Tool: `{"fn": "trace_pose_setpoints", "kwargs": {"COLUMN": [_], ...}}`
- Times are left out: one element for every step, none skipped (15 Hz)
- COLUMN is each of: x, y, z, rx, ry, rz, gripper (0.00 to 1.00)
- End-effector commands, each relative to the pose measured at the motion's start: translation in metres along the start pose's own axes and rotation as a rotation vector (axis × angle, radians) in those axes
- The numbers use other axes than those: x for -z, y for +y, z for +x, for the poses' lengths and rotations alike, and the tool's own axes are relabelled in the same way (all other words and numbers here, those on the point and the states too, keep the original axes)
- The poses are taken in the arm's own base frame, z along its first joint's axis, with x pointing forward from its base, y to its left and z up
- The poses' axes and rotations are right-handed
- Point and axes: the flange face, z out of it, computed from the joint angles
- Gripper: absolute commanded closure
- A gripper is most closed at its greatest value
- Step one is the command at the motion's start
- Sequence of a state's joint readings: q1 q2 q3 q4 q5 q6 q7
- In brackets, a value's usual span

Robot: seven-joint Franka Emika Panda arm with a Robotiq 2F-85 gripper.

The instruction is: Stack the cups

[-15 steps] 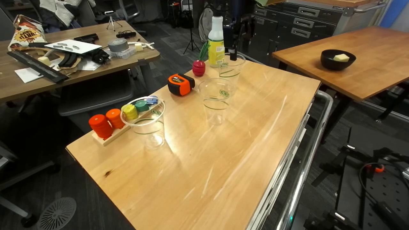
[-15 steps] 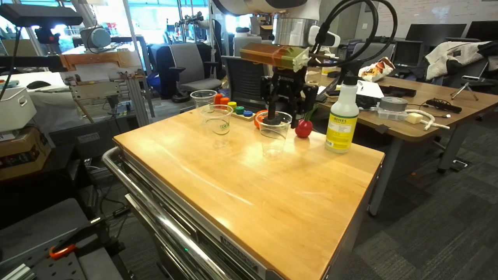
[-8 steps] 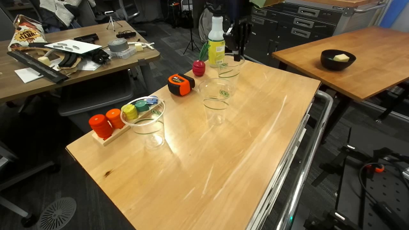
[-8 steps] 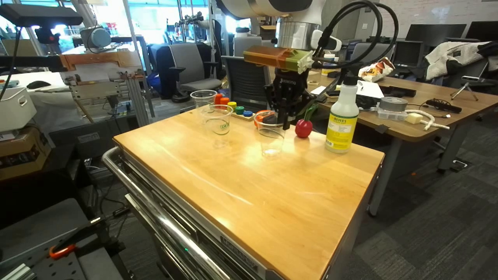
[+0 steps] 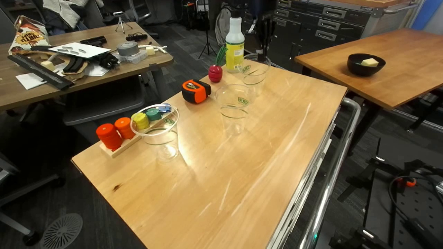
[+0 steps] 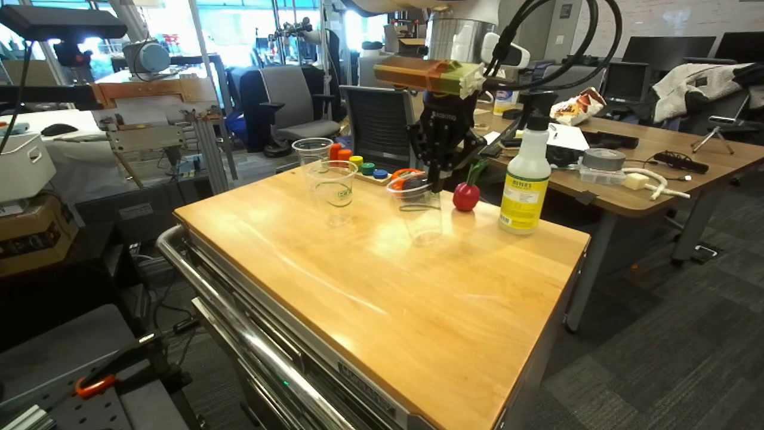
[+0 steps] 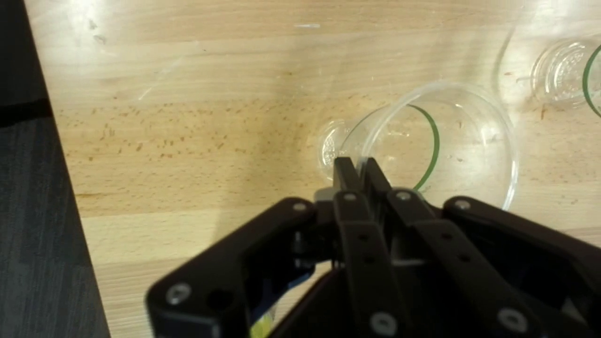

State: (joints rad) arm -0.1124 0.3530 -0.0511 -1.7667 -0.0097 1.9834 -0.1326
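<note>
Three clear cups with green bands are in view. The cup closest to the spray bottle leans, its rim tipped; I cannot tell whether its base touches the table. My gripper is shut on that cup's wall at the rim, which runs between the fingertips in the wrist view. From above, the gripper comes down on the rim's edge. The middle cup stands upright, apart from the held one; its base shows at the wrist view's right edge. A third cup is upright at the table's far end from the gripper.
A yellow-labelled spray bottle and a red radish-like toy stand near the held cup. An orange-black tape measure and a rack of coloured discs line the same table edge. A metal rail runs along the opposite side.
The gripper has gone from open, with a finger inside the cup, to shut on its wall. The cup has since tilted and shifted slightly; the other two cups have not moved.
</note>
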Motion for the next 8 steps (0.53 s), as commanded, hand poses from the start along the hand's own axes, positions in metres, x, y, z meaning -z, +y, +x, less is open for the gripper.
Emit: {"fn": "trace_pose_setpoints", "kwargs": {"x": [0.042,0.052,0.068,0.081,0.096,0.109,0.122,0.134], "y": [0.014,0.016,0.016,0.016,0.013,0.009,0.004,-0.002], "z": [-0.016,-0.020,-0.025,-0.028,-0.029,-0.032,-0.034,-0.037], "rx": [-0.071,-0.081,-0.090,-0.095,-0.093,-0.093,-0.089,-0.081], "ry": [0.006,0.013,0.026,0.035,0.050,0.064,0.075,0.085], "rz": [0.038,0.060,0.095,0.125,0.172,0.207,0.240,0.270], "gripper": [0.95,0.95,0.95,0.95,0.95,0.95,0.95,0.95]}}
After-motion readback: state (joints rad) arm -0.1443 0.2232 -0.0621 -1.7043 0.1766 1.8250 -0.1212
